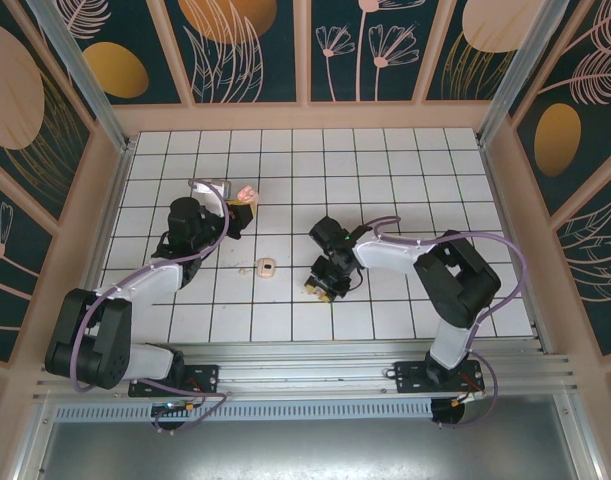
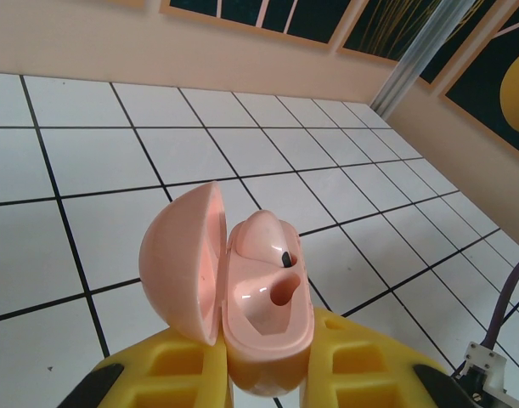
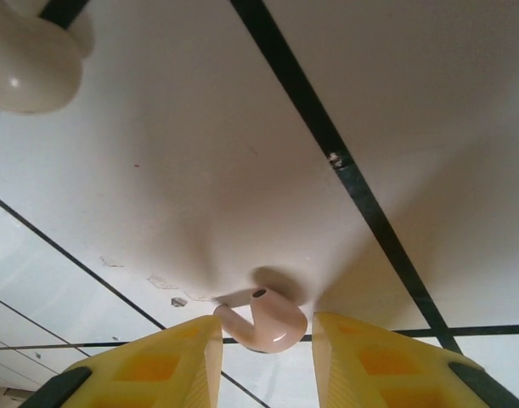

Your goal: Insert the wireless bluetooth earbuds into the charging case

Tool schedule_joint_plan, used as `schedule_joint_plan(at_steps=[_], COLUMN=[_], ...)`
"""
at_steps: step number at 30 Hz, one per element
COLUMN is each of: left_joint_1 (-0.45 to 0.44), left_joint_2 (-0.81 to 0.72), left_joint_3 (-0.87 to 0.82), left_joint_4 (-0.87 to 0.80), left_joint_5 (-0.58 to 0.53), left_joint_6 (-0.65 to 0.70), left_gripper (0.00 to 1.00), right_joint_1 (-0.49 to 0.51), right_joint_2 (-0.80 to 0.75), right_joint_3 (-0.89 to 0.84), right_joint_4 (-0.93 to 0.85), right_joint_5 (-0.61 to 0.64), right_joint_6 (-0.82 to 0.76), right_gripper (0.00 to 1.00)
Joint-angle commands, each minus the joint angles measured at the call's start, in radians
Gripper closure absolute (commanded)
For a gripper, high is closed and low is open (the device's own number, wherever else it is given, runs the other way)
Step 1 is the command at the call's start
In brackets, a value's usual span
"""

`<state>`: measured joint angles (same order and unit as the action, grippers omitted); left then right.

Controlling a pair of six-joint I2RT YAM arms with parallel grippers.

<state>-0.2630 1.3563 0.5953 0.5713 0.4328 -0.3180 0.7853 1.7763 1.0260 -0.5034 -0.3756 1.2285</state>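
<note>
in the overhead view the left gripper (image 1: 235,207) sits over the far-left tiles. the charging case (image 1: 245,193) it carries is only a small pink blur there. from the left wrist the grip is plain: both yellow fingers (image 2: 170,374) are clamped on the case's lower end, which shows whole just above the bottom edge. the case stands open with its lid (image 2: 183,255) swung left. the seated earbud (image 2: 263,234) fills the far socket, and the near socket (image 2: 278,293) is a bare hollow.

mid-floor lies a small cream object (image 1: 267,267) with a dark centre, too small to name. further right the right gripper (image 1: 325,285) points down at the tiles, its tips showing beyond its own body. from the right wrist, the loose earbud (image 3: 263,321) lies on the white tiled floor (image 3: 242,170) between that gripper's fingers (image 3: 369,357), close against both. whether they pinch it or merely bracket it i cannot tell. a cream rounded shape (image 3: 25,51) is cut off by the top-left corner.

open tiles lie between the two grippers and on toward the back wall (image 1: 305,115). the left gripper is well apart from the left wall (image 1: 110,200).
</note>
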Motion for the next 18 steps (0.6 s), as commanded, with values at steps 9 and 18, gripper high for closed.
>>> schedule_joint_plan(at_steps=[9, 18], left_joint_1=[-0.004, -0.003], left_joint_2=[-0.034, -0.041], left_joint_3=[-0.006, -0.006], left_joint_4=[-0.006, -0.016], left_joint_5=[-0.012, -0.014], left_joint_6=[0.024, 0.027], left_gripper=[0.9, 0.89], right_joint_1=[-0.012, -0.015], right_joint_2=[0.06, 0.135], right_joint_3=[0.085, 0.189], right_joint_4=[-0.103, -0.239], right_joint_5=[0.04, 0.07], right_joint_6=[-0.094, -0.257], right_gripper=[0.75, 0.77])
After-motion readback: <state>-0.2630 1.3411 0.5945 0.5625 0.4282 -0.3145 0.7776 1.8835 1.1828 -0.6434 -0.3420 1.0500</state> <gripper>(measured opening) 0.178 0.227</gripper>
